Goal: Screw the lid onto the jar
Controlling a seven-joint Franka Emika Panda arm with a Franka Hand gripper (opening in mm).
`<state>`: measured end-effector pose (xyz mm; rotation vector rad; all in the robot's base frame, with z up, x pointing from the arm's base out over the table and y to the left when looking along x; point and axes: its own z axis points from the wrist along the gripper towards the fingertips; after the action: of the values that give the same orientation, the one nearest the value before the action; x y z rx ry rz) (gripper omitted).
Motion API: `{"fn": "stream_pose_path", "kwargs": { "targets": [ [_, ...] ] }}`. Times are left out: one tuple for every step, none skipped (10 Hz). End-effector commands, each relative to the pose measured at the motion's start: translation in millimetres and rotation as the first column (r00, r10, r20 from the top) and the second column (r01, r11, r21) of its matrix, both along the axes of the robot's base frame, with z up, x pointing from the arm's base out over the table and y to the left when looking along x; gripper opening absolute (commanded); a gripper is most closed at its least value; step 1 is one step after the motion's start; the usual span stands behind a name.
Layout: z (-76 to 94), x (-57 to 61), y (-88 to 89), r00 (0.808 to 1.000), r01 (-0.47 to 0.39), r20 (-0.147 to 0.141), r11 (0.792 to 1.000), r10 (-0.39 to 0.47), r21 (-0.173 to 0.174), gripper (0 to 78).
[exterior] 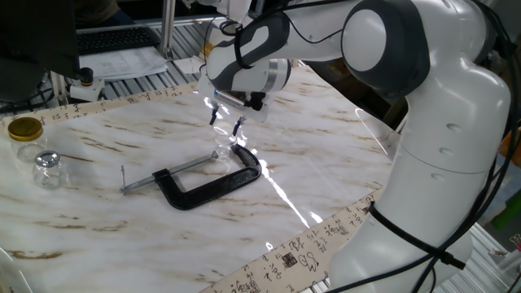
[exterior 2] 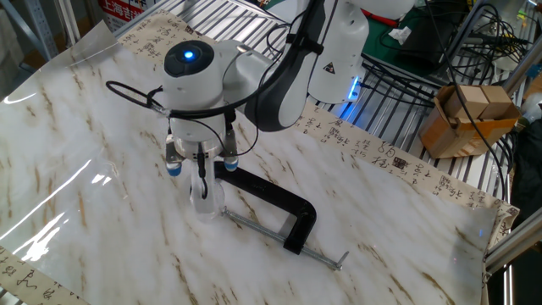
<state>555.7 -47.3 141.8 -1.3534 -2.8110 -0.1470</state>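
Observation:
The tiny clear glass jar (exterior: pixel 224 150) stands on the marble table, held between the jaws of a black C-clamp (exterior: pixel 210 186). It also shows in the other fixed view (exterior 2: pixel 206 200). The clear lid seems to sit on the jar's top (exterior: pixel 223 140), but I cannot tell it apart from the glass. My gripper (exterior: pixel 225 120) hangs just above the jar, closed on its lid, with a blue-tipped finger on each side (exterior 2: pixel 201 165).
A gold-lidded jar (exterior: pixel 26 135) and a bulbous clear jar (exterior: pixel 47 169) stand at the table's far left. The clamp's screw bar (exterior: pixel 159 176) points toward them. A cardboard box (exterior 2: pixel 468 117) sits off the table on the metal rack.

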Motion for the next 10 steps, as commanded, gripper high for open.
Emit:
{"fn": "stream_pose_path", "kwargs": {
  "targets": [
    [19.9, -13.0, 3.6, 0.988, -0.14, -0.068, 0.99, 0.14, 0.016, 1.1],
    [22.2, -13.6, 3.2, 0.986, -0.151, -0.067, 0.988, 0.152, 0.016, 1.1],
    [25.6, -14.2, 2.3, 0.98, -0.189, -0.062, 0.982, 0.189, 0.007, 1.1],
    [26.1, -13.4, 2.1, 0.977, -0.204, -0.059, 0.979, 0.203, -0.009, 1.1],
    [26.7, -12.5, 1.8, 0.976, -0.209, -0.057, 0.978, 0.208, -0.013, 1.1],
    [27.5, -10.9, 1.3, 0.974, -0.22, -0.055, 0.976, 0.219, -0.013, 1.1],
    [27.0, -10.7, 1.1, 0.969, -0.243, -0.048, 0.97, 0.242, -0.02, 1.1],
    [24.0, -9.8, 1.4, 0.962, -0.272, -0.033, 0.962, 0.271, -0.019, 1.1],
    [19.3, -8.5, 1.5, 0.956, -0.294, -0.026, 0.955, 0.294, -0.032, 1.1],
    [13.8, -6.9, 2.1, 0.941, -0.338, -0.033, 0.939, 0.337, -0.058, 1.1]
  ]
}}
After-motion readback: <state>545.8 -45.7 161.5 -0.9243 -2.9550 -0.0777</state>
